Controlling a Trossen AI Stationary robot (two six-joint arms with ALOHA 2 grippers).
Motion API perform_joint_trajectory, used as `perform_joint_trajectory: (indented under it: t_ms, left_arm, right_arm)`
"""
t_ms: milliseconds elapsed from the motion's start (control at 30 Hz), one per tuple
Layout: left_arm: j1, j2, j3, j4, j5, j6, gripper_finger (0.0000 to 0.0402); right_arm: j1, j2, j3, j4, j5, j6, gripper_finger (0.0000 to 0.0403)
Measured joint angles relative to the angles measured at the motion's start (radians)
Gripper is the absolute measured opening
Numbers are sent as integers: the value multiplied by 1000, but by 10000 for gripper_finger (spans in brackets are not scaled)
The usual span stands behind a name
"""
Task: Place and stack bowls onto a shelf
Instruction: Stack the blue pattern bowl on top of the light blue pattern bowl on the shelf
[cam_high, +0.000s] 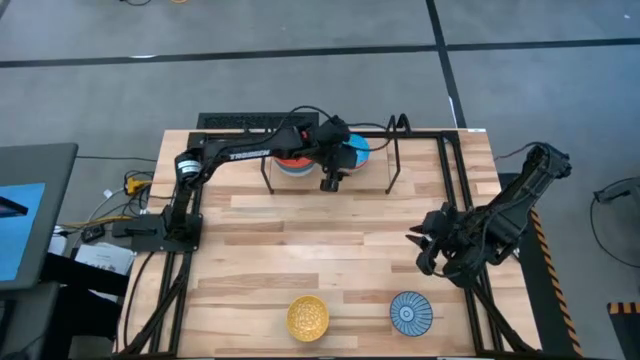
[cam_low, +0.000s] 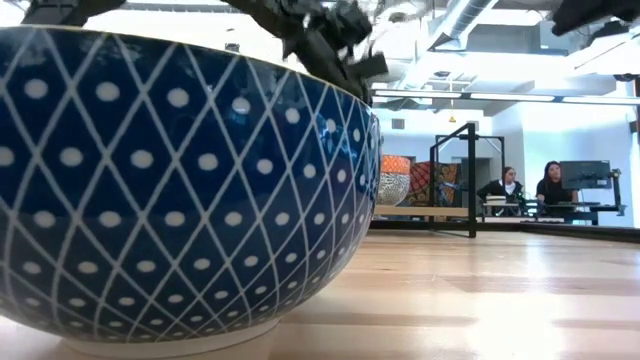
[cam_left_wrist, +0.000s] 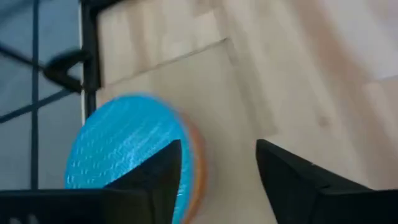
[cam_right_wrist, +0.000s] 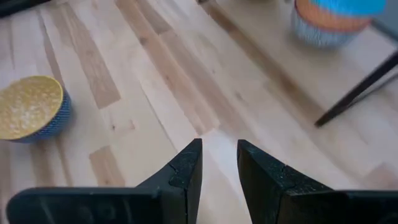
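Lower centre of the high view, the yellow patterned bowl (cam_high: 308, 317) and the blue-white patterned bowl (cam_high: 410, 312) sit loose on the tabletop (cam_high: 300, 240), the blue-white one much nearer the right gripper (cam_high: 428, 250), which hangs at mid-right with jaws part open and empty. Upper centre, the left gripper (cam_high: 331, 184) hovers half open and empty just beside the bowl stack (cam_high: 300, 158) on the shelf (cam_high: 330, 150), so the right arm looks better placed for the next pick.

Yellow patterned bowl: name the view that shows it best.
The high view: the yellow patterned bowl shows whole on the table's near edge. The right wrist view catches it at the picture's edge; the low and left wrist views miss it.
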Motion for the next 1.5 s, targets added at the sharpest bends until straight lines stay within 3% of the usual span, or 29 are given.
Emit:
perform_joint_trajectory:
  t_ms: [100,233,300,467,633,800,933,1100,1300,1500]
  left_arm:
    - [-36,-61,1,-92,35,-26,214]
    - [-80,-139,-20,-252,236,-118,223]
    - [-123,-174,-75,-257,281,-175,222]
    - [-310,-256,-265,-177,74,-248,207]
    - [-501,-312,-415,6,-27,-358,197]
    - [-636,-321,-452,131,-168,-413,197]
    - [-694,-321,-453,167,-238,-380,197]
    - [-728,-321,-453,211,-260,-337,197]
    - [-736,-272,-451,327,-207,-223,197]
    - [-735,-193,-428,425,-151,34,196]
  right_arm:
    - [0,0,-37,25,-74,90,127]
    - [13,2,-156,156,-220,165,125]
    - [26,6,-221,262,-274,167,127]
    - [85,55,-292,419,-320,128,150]
    - [131,151,-294,492,-388,127,185]
    - [165,261,-286,538,-495,136,202]
    - [183,336,-272,564,-548,148,187]
    - [181,401,-264,564,-595,151,132]
    - [106,393,-262,565,-594,50,37]
    - [-59,365,-241,562,-586,-62,42]
